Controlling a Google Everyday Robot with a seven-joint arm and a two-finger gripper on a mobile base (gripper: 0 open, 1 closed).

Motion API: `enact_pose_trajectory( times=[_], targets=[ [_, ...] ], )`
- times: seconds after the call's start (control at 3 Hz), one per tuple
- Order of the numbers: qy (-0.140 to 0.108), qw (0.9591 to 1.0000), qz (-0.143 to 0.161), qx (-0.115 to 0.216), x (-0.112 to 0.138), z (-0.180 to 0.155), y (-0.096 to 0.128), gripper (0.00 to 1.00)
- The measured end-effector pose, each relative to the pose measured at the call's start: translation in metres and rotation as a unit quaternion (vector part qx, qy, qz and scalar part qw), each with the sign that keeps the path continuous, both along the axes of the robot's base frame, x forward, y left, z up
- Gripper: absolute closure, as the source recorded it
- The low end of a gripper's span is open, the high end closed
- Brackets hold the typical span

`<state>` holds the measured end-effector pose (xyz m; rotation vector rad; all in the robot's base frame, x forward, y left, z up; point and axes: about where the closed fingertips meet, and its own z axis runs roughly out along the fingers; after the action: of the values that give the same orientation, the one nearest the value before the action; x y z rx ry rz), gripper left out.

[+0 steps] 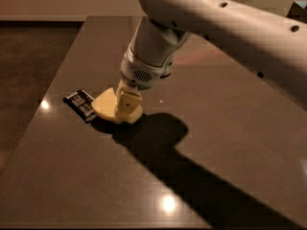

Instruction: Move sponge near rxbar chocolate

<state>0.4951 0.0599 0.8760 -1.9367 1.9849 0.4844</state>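
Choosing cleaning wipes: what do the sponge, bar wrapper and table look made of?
The sponge, held in the gripper jaws beside the bar, looks like matte pale foam. The rxbar chocolate wrapper: probably plastic film, white print. The table: dark polished stone or laminate, mirroring lights.

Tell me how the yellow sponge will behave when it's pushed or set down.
The sponge, in the gripper beside the rxbar chocolate, looks thick and soft, so probably light and squashy. Its broad flat shape likely won't roll; it may drag rather than slide on the table.
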Motion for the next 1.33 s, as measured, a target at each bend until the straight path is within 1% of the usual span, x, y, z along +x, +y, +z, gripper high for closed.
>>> enact_pose_trajectory(
  times=[0.33, 1.0, 1.33],
  targets=[
    [0.004, 1.0000, 0.003, 0.001, 0.0060, -0.0083, 0.0100, 0.51],
    [0.003, 1.0000, 0.006, 0.000, 0.0040, -0.0078, 0.0117, 0.05],
    [0.003, 1.0000, 0.006, 0.000, 0.0035, -0.0078, 0.0124, 0.00]
  ],
)
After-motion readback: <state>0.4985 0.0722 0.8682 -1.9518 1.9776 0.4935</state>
